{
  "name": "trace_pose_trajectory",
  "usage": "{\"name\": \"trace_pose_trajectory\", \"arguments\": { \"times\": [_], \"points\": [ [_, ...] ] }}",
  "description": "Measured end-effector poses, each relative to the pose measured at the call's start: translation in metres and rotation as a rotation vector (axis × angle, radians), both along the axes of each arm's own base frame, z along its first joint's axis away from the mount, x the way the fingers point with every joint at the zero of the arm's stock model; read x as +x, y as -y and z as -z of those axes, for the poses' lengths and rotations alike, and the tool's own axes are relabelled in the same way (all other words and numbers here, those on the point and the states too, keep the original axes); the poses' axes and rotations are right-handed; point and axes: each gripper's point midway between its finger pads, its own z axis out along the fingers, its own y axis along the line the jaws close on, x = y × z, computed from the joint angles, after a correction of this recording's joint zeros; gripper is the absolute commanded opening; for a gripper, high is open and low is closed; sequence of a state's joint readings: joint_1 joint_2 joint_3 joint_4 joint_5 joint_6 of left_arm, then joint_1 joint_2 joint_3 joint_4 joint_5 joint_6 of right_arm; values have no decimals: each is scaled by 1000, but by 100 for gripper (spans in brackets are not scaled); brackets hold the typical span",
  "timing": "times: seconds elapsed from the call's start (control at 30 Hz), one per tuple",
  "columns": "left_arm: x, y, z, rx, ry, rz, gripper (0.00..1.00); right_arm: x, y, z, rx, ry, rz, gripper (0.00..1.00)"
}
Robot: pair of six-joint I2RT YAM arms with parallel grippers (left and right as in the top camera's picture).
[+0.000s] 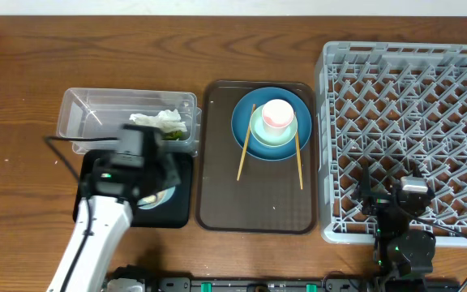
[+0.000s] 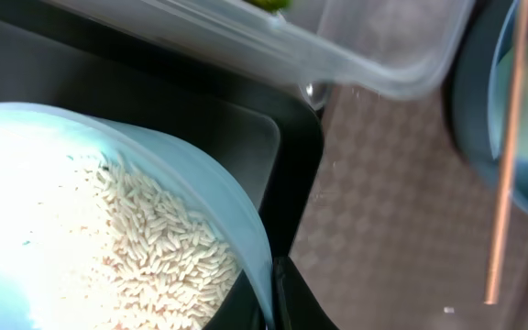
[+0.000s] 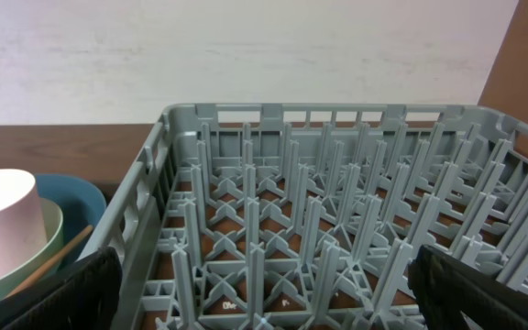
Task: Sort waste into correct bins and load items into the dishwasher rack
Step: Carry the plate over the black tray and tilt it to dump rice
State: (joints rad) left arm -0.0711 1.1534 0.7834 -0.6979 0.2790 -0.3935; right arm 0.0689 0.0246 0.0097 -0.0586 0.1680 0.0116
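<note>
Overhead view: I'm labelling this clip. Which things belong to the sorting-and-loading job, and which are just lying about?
Job: napkin, wrapper, rice, light-blue bowl, clear tub, black tray, plate, green bowl, cup, chopsticks, rack.
Lying about: brown serving tray.

Desk [image 1: 23,65]: brown wood.
Clear tub [image 1: 79,113]: upper left; white napkin [image 1: 159,120] and yellow-green wrapper [image 1: 173,132] at its right end.
Black tray [image 1: 181,203]: just below the tub; light-blue bowl [image 1: 162,197] over it, mostly hidden by the left arm [image 1: 108,219].
Brown tray [image 1: 254,207]: centre; dark-blue plate [image 1: 243,113], pale-green bowl [image 1: 286,136] and pink-white cup [image 1: 278,113] stacked, chopsticks [image 1: 245,146] leaning on either side.
Rack [image 1: 412,105]: right; right arm [image 1: 404,211] at its lower edge.
</note>
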Motion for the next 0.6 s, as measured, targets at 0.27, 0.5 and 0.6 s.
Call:
{"name": "trace_pose_trajectory", "arguments": {
  "times": [0.27, 0.5, 0.6],
  "points": [
    [9, -19, -28, -329, 90, -31, 6, 0, 0, 0, 0, 0, 0, 99],
    [15, -20, -49, -578, 178, 8, 6, 0, 0, 0, 0, 0, 0, 99],
    [17, -18, -54, -682, 194, 30, 6, 0, 0, 0, 0, 0, 0, 99]
  ]
}}
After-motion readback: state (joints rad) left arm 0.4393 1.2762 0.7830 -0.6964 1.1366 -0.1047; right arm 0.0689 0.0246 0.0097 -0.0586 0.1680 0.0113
